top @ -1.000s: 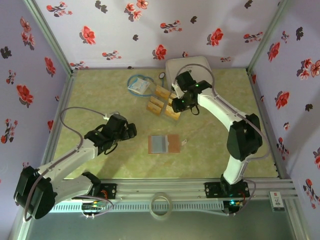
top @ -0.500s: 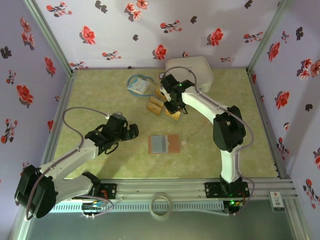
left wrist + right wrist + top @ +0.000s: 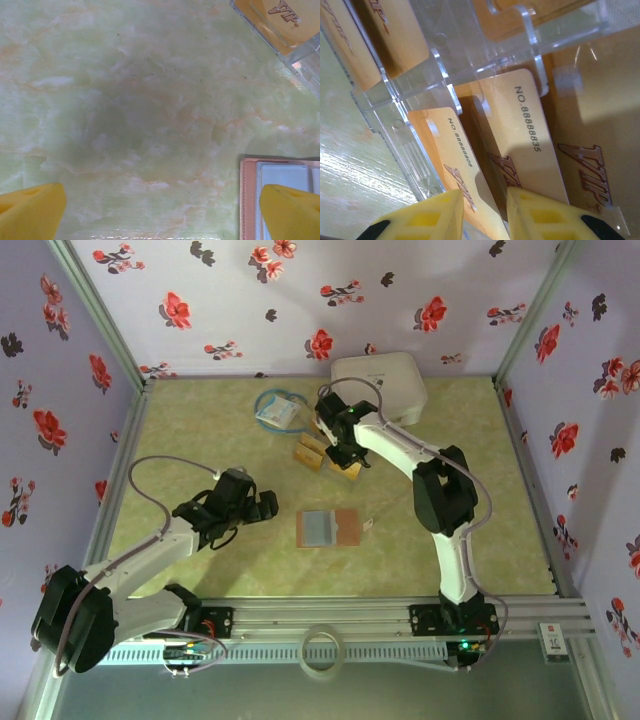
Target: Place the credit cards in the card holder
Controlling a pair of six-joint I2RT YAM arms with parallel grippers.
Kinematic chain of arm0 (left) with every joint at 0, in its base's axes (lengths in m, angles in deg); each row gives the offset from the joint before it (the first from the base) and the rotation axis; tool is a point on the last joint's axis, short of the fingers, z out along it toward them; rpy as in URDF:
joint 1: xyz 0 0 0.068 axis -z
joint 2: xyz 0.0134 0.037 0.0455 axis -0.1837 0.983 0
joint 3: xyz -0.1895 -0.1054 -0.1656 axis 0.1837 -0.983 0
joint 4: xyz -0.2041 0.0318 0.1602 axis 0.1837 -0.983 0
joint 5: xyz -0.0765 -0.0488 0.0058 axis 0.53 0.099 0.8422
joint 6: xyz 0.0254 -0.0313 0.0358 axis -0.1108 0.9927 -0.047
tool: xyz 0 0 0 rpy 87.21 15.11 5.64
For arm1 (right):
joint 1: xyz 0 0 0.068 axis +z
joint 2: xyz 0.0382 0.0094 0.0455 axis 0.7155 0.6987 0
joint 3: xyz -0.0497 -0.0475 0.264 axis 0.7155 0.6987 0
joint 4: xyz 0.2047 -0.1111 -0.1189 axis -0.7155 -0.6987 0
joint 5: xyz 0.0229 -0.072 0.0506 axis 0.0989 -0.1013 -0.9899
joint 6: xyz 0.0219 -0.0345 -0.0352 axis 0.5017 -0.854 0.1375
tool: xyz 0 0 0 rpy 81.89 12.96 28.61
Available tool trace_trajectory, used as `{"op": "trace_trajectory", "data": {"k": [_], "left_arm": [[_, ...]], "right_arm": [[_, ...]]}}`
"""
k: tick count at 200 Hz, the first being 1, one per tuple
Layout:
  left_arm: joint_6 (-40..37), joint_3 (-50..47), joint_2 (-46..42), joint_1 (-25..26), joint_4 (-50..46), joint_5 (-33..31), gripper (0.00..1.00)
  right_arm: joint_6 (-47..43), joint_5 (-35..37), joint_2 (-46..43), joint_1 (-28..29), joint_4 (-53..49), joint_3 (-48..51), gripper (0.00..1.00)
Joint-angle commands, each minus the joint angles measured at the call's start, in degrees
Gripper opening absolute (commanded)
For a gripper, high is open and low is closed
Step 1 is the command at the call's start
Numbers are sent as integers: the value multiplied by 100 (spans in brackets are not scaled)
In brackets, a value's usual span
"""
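Golden-tan credit cards (image 3: 313,453) sit in a loose cluster at the upper centre of the overhead view. They rest on the green marbled table (image 3: 200,440), just below the white case (image 3: 385,380) and to the right of the blue-white packet (image 3: 278,410). The right gripper (image 3: 341,452) is down among them. In its wrist view the cards stand in clear plastic stands (image 3: 415,100), each printed with a number and "VIP". Its yellow fingertips (image 3: 432,217), at the bottom edge, are close together with one card's edge between them. They are not pressing on it.

The card holder (image 3: 328,528) lies open and flat at the centre of the overhead view, grey-blue on the left half and reddish-brown on the right, well apart from the cards. The left gripper (image 3: 262,505) is to its left, jaws spread wide and holding nothing. Its wrist view has the holder's corner at lower right, and a clear stand with a card at upper right.
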Motion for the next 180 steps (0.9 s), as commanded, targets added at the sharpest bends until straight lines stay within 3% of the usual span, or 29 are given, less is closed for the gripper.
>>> {"op": "trace_trajectory", "data": {"k": [1,104,180], "left_arm": [[-75,-87,27,-61,89,40,100],[-41,-139,107,-79,156,70,100],[-36,-137,135,-79,172,91,100]], "right_arm": [[-58,118,87,55,-160,-147,26],[-32,-46,-22,69,-162,-156,16],[-41,-125,19,73,-212,-238,17]]}}
